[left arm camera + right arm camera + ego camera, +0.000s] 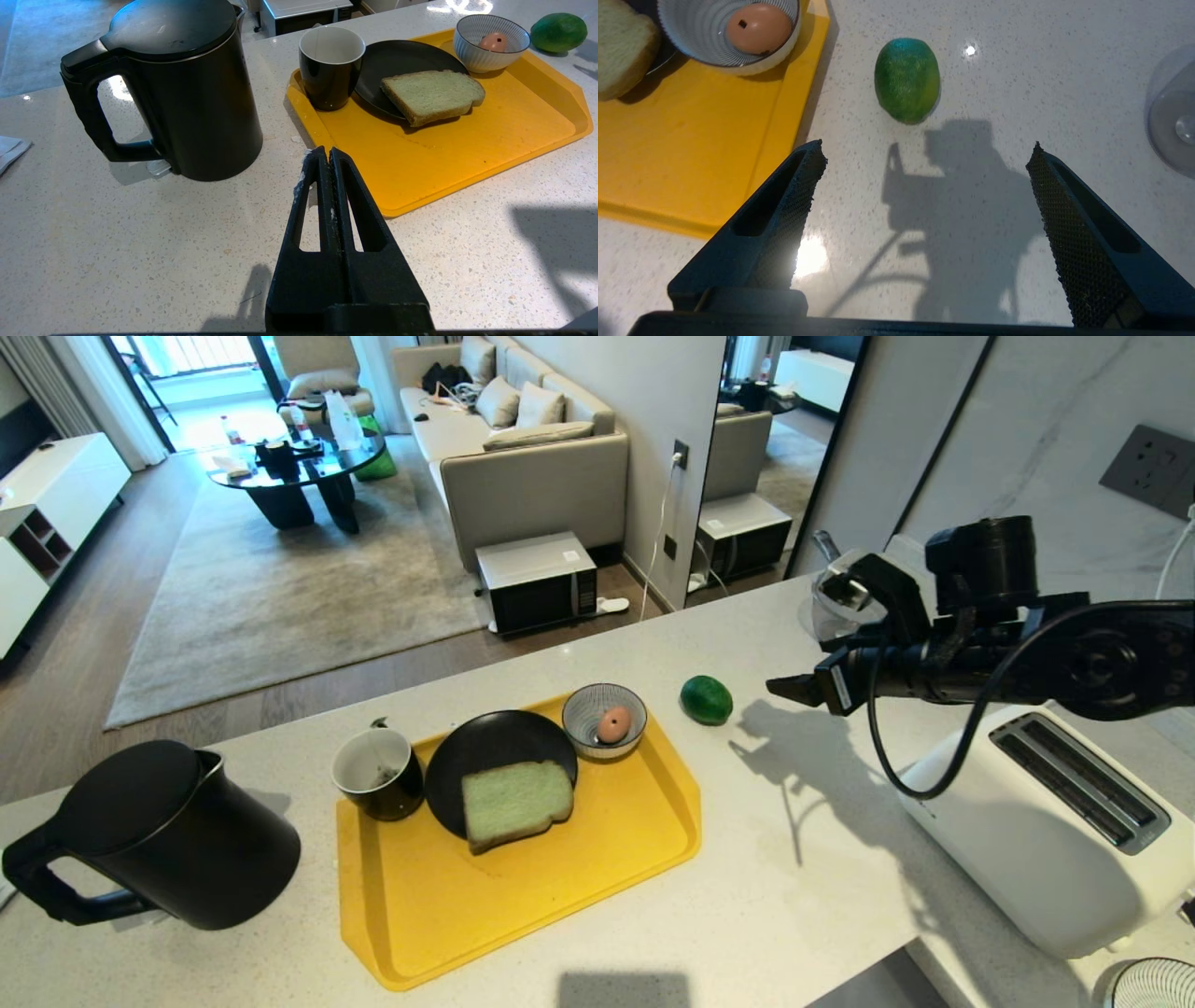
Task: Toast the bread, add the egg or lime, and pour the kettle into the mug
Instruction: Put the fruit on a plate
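Note:
The pale green bread (516, 802) lies on a black plate (485, 747) on the yellow tray (560, 896). An egg (613, 724) sits in a striped bowl (604, 719) at the tray's far corner. The lime (706, 699) (906, 79) rests on the counter just right of the tray. The black mug (378, 773) stands at the tray's left edge, and the black kettle (168, 835) further left. My right gripper (789, 688) (927, 151) hovers open and empty above the counter, right of the lime. My left gripper (326, 154) is shut and empty, high near the tray's near-left edge.
A white toaster (1055, 821) with two slots stands at the right under my right arm. An upturned clear glass (836, 607) sits behind the gripper. The counter's far edge drops to a living room floor. A striped dish (1158, 983) shows at the bottom right.

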